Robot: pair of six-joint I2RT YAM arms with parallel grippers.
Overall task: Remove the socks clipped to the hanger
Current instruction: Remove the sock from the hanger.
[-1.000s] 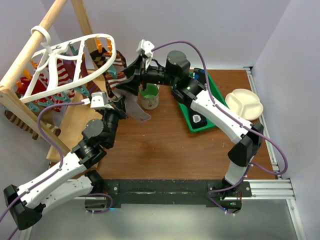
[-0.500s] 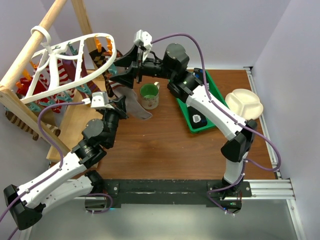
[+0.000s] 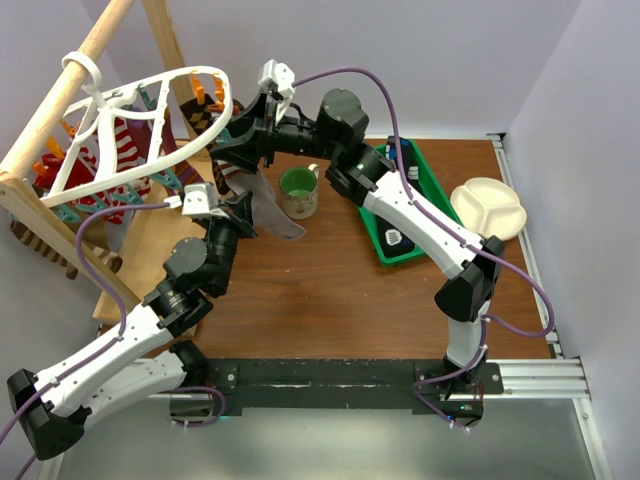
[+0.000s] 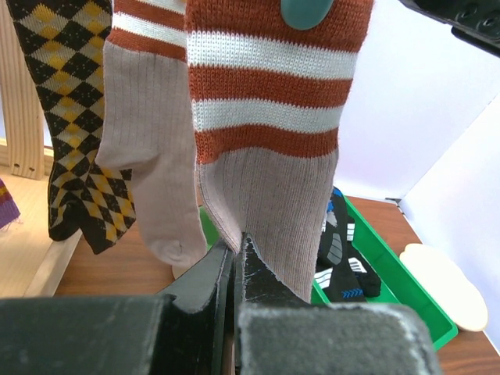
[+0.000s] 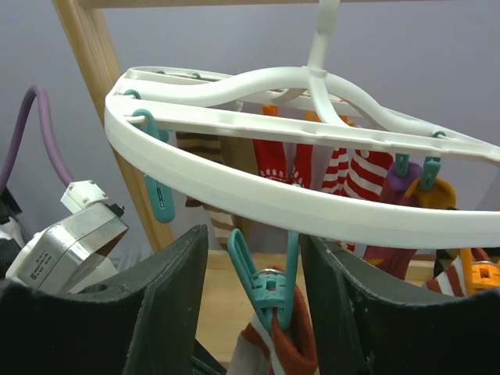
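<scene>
Pale lilac walls around a brown wooden table (image 3: 330, 290), with a wooden pole frame (image 3: 165, 40) standing at the far left corner. Hung from that frame, above the table's left edge, the white hanger (image 5: 258, 199), with the socks (image 4: 148, 141) dangling from orange and teal clips. Midway through freeing one, by the look of it. Left tool (image 4: 237, 250) closed tight on the grey lower part of a red-and-white striped sock (image 4: 269, 117). Right tool (image 5: 254, 238) raised just under the hanger's rim, jaws apart on either side of a teal clip (image 5: 269, 289), apparently the one holding that sock, and not pressing it. Next, probably: close on the clip's tabs to spring it, then draw the sock down and clear. Calls for steady aim, given a freely hanging rack. Beside the held sock, an argyle sock (image 4: 74, 125), also clipped. Toward the far right corner, a green tray (image 4: 394, 293) holding dark patterned things (image 4: 344, 262), possibly socks; hard to tell. Left of it, a green mug (image 3: 298, 192), contents not to be made out. At the right edge, a white divided plate (image 3: 488, 208).
</scene>
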